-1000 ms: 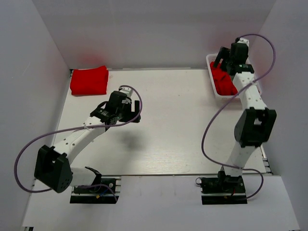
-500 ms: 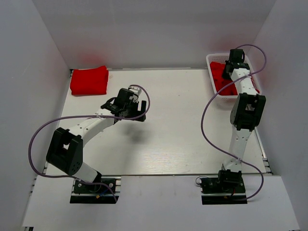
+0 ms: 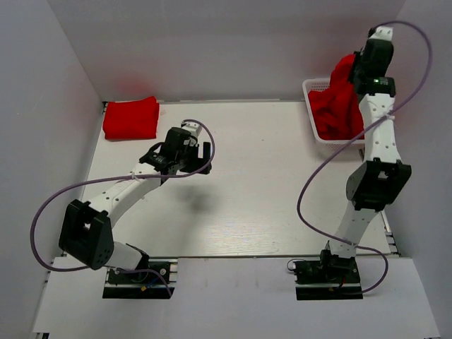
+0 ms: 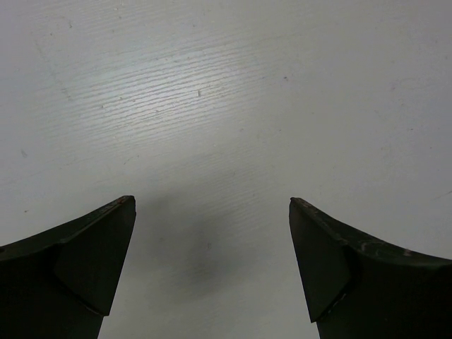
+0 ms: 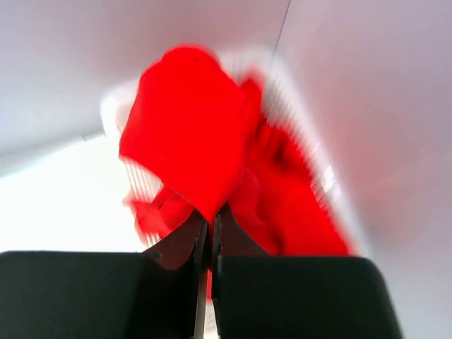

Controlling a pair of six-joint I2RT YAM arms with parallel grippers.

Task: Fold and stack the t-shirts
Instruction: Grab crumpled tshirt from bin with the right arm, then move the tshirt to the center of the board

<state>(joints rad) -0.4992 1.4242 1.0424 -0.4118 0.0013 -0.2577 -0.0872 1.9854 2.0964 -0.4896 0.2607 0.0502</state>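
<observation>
One shirt [image 3: 340, 88] now hangs above the basket [image 3: 308, 87], pinched by the right end effector [image 5: 210, 224], which has just closed and risen; left end effector [image 4: 212, 208] waits open over the bench [image 3: 261, 191]. Spreading comes next.

White plastic lattice basket [image 3: 316, 85] sits at far-right corner of the pale, faintly wood-grained table [image 3: 268, 191], tight vs the right wall & close to the back wall, w/ plain grey-white enclosure walls [image 3: 212, 42] on left, back & right; basket's blurred in right wrist view.
</observation>
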